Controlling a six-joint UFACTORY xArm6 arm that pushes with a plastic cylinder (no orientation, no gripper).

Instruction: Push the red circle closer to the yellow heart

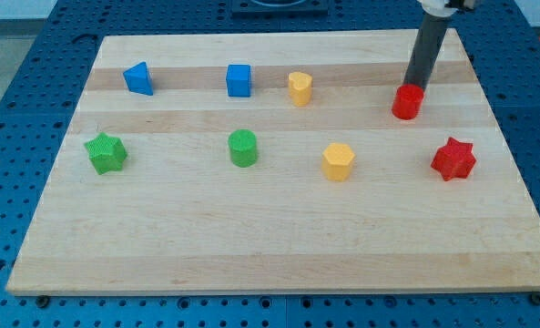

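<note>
The red circle (pixel 407 102) sits on the wooden board (pixel 279 255) at the view's upper right. My tip (pixel 415 86) is at the circle's upper right edge and looks to be touching it; the dark rod rises toward the view's top. The yellow heart (pixel 300 87) lies to the left of the red circle, about a fifth of the board's width away, slightly higher in the view.
A yellow pentagon-like block (pixel 339 161) lies below and between the heart and the circle. A red star (pixel 453 158) is at the right. A blue cube (pixel 239 80), blue triangle (pixel 138 78), green circle (pixel 243 148) and green star (pixel 105 152) lie to the left.
</note>
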